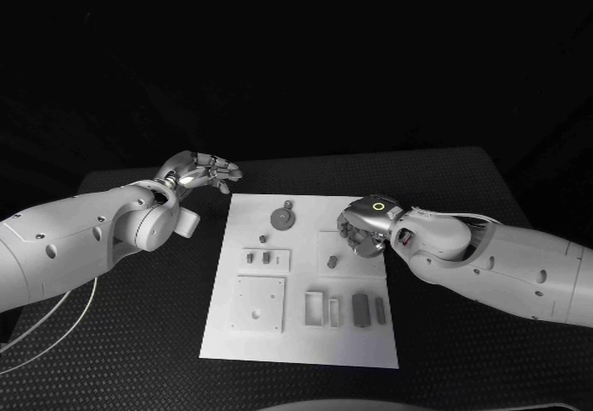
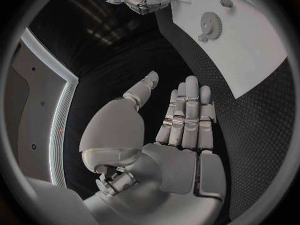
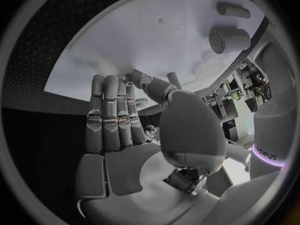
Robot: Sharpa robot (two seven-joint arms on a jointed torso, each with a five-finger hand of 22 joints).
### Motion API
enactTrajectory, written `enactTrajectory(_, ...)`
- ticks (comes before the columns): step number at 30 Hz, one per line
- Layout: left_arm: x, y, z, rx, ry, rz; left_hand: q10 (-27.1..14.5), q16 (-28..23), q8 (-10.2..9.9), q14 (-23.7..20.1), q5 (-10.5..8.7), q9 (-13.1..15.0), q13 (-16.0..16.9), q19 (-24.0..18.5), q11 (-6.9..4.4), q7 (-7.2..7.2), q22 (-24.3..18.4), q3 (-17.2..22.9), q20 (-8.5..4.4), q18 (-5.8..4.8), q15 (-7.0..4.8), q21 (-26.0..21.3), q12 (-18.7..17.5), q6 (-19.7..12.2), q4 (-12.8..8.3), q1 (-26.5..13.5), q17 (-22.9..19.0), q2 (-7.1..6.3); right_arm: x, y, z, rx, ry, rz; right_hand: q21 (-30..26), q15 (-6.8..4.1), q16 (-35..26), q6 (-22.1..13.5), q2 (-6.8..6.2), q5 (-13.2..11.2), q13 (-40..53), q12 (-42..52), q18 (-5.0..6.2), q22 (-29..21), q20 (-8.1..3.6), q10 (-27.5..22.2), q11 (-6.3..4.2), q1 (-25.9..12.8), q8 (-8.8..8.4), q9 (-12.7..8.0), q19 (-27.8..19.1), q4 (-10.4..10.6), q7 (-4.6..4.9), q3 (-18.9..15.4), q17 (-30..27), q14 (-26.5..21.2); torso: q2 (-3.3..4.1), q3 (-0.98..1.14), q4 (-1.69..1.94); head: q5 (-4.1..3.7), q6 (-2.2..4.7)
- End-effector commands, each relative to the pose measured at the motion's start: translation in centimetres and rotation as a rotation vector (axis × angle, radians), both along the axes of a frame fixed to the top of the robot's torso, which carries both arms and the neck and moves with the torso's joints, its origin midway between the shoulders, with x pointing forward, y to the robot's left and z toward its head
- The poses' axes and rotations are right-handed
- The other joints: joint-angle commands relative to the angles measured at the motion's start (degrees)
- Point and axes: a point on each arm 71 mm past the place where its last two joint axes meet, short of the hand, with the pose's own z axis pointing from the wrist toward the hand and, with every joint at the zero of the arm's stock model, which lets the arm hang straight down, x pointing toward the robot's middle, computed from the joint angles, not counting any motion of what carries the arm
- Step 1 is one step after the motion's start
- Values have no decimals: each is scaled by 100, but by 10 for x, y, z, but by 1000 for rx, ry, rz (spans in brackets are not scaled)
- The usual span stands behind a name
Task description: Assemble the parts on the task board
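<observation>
Right hand (image 1: 366, 233) hovers over the task board's (image 1: 302, 342) right edge, fingers partly curled, holding nothing. Grey gear (image 1: 284, 219) lies near the board's far end. Left hand (image 1: 204, 174) hangs empty, fingers apart, beyond the board's far-left corner.

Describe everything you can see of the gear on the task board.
The gear is a small grey toothed disc lying flat near the far edge of the white task board, left of its middle. It looks like matte plastic or metal, with a hub at its centre and a smaller round piece touching its far rim. The left wrist view shows its fine teeth. Neither hand touches it; the right hand hovers over the board beside it.
</observation>
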Motion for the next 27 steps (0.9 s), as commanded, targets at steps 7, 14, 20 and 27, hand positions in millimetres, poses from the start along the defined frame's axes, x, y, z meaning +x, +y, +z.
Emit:
enactTrajectory(7,0,-2,1,-11,-2,-12,-16,34,-3,-41,-29,-5,-10,49,10,-6,9,-39,1,26,3,-27,7,-44,4,21,9,34,-5,-9,-21,-100,51,-21,153,-105,198,138,164,-11,147,101,81,121,-103,194,-85,73,84,95,229,-78,-46,-23,105,164,1,3,-6,-9,-4)
enactTrajectory(14,0,-2,1,-11,-2,-12,-16,36,-2,-41,-30,-6,-13,50,10,-6,10,-40,1,26,3,-28,8,-44,3,23,12,36,-5,-8,-19,-99,30,-22,188,-132,260,147,230,-11,199,110,81,171,-131,210,-103,53,96,133,276,-112,-52,-128,135,183,-1,4,-1,-9,-9)
enactTrajectory(20,0,-2,1,-11,-3,-13,-16,36,-2,-41,-30,-7,-14,51,10,-5,11,-40,1,26,3,-29,8,-45,4,23,15,36,-5,-7,-19,-105,17,-29,198,-140,280,157,230,-11,213,115,81,185,-139,224,-111,50,101,146,292,-122,-57,-148,144,194,1,0,-1,-11,-11)
enactTrajectory(27,0,-2,1,-11,-3,-11,-16,37,-2,-42,-30,-8,-17,53,10,-5,13,-42,1,25,3,-30,8,-46,5,21,18,36,-6,-6,-18,-107,8,-30,211,-152,304,170,226,-11,230,120,81,201,-150,244,-122,53,107,160,316,-128,-64,-156,154,208,-1,-2,1,-16,-8)
